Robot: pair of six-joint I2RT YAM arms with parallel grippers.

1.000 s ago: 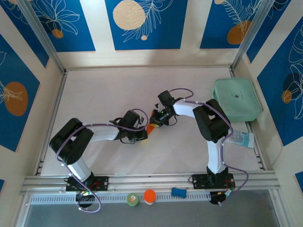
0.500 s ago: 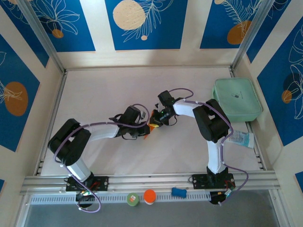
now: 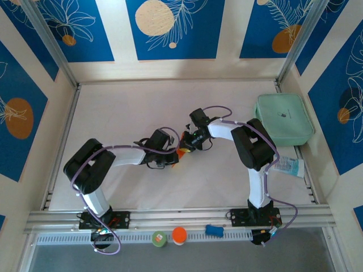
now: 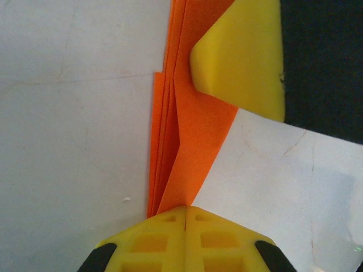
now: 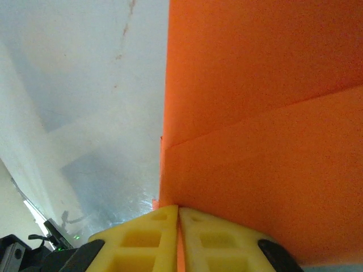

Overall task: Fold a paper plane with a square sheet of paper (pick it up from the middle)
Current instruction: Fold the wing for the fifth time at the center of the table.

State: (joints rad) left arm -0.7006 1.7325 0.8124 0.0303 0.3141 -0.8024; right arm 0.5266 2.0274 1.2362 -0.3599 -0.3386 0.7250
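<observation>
Nearest the arm bases, well to the left of the mint-green case (image 3: 283, 118) and closer to the rail, the left gripper (image 3: 172, 156) had its fingers pressed together on the lower tip of the orange sheet (image 3: 180, 152). Its wrist view showed several stacked layers running into the closed pads. Just beyond it, on the case side, the right gripper (image 3: 186, 143) was slightly open around the sheet's other end, the broad orange face rising from between its fingers (image 5: 161, 226).

The sheet, already folded narrow, hung between the two grippers, left of the case near the table's middle.

Judged from this, the step was sharpening or setting a crease. To do it well, both grippers should hold the layers aligned. Any pull should run along the fold line, not across it, or the thin stack could fan out or tear at the pads.

The two wrists sat nearly touching, so there was little slack between them. Away from the case, bare table (image 3: 125, 107) lay open to the left and toward the far wall. The side nearest the case offered far less room.
</observation>
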